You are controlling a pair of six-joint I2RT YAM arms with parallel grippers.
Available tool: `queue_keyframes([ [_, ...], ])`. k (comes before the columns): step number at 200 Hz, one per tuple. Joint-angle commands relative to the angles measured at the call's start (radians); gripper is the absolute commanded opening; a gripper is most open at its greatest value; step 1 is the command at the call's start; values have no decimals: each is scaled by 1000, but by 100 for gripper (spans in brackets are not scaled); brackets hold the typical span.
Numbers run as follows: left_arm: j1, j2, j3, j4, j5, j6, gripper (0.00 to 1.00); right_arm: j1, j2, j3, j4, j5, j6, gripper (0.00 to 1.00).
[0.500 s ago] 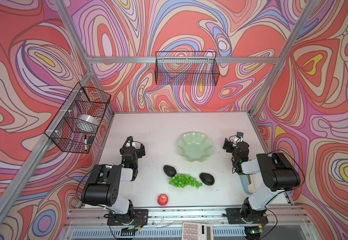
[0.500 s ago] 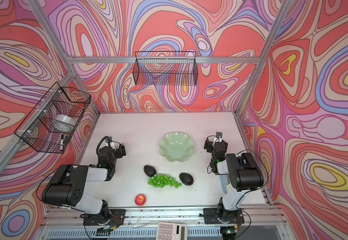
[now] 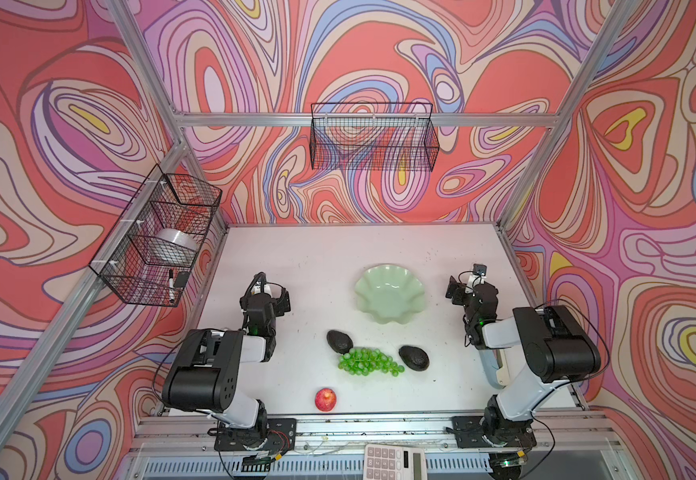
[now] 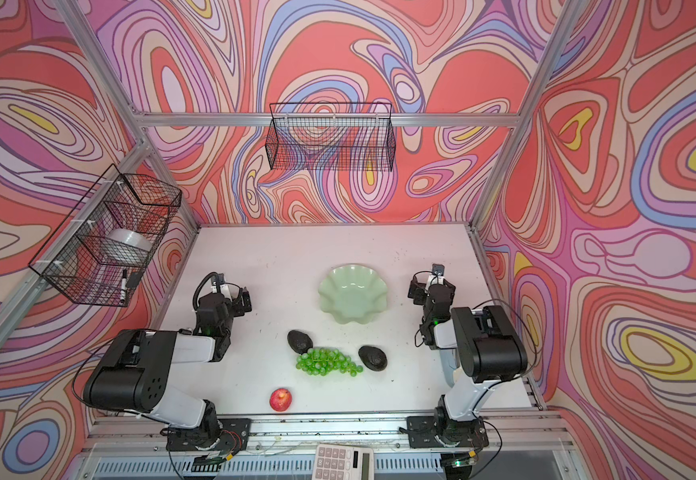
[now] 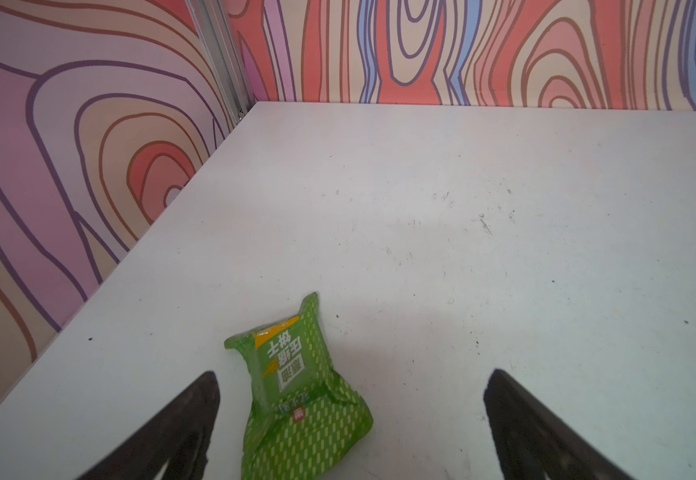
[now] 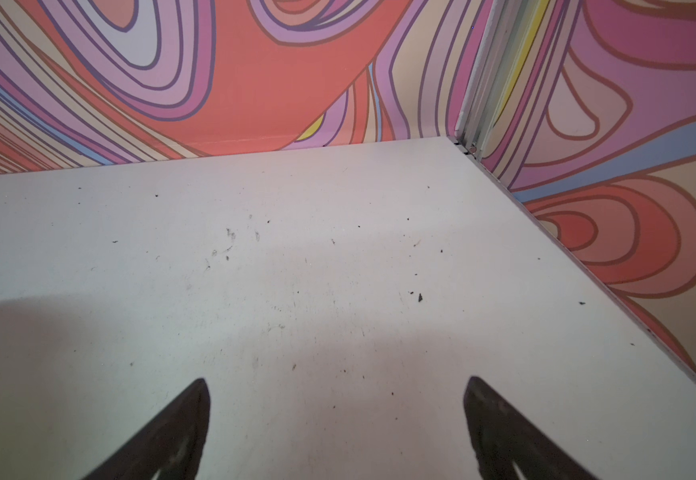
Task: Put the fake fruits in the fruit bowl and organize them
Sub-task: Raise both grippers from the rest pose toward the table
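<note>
The pale green fruit bowl (image 3: 390, 291) (image 4: 352, 293) stands empty right of the table's middle in both top views. In front of it lie two dark avocados (image 3: 339, 341) (image 3: 414, 357) with the green grapes (image 3: 365, 362) (image 4: 325, 362) between them. The red apple (image 3: 325, 400) (image 4: 280, 400) sits near the front edge. My left gripper (image 3: 267, 293) (image 5: 352, 374) is open, low over the table to the left of the fruits. My right gripper (image 3: 469, 286) (image 6: 336, 379) is open over bare table to the right of the bowl. Neither holds anything.
A green snack packet (image 5: 296, 386) lies on the table between the left gripper's fingers, untouched. Black wire baskets hang on the left wall (image 3: 155, 237) and the back wall (image 3: 373, 141). A calculator (image 3: 394, 461) rests on the front rail.
</note>
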Motion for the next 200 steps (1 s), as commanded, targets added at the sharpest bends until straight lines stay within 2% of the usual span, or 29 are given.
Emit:
queue_keyframes([
  [1,7,7,16,0,2,4,100,-2,4,17,-4,-7,5,99],
  [63,7,3,12,5,3,5,100,-2,4,16,-4,-6,5,98],
  [85,7,-28,5,5,-7,5,97,-2,2,15,-2,-6,6,98],
  [96,1,-103,28,-101,-22,3,95,-2,2,14,-1,-6,5,98],
  [106,-26,-204,88,-291,-107,-3,95,-2,1,12,4,-5,4,98],
  [113,-39,-265,150,-439,-196,-68,97,-2,0,12,4,-3,4,98],
  [122,-39,-335,257,-646,-210,-167,98,-2,-4,12,8,10,4,98],
  [134,-39,-409,355,-871,-129,-232,99,-2,-76,41,-107,51,14,98],
  [145,-39,-467,392,-961,-14,-305,100,-1,-170,105,-292,104,36,98],
  [159,-35,-560,399,-1052,114,-449,100,-1,-278,203,-504,137,177,98],
  [174,-33,-678,335,-1024,317,-471,100,-1,-336,312,-680,74,353,98],
  [180,-33,-715,317,-1021,371,-481,100,-2,-341,359,-757,8,375,98],
  [189,-33,-749,323,-1090,395,-515,98,-2,-332,414,-830,-94,340,98],
  [200,-36,-753,377,-1273,405,-524,94,-1,-320,449,-895,-147,366,98],
])
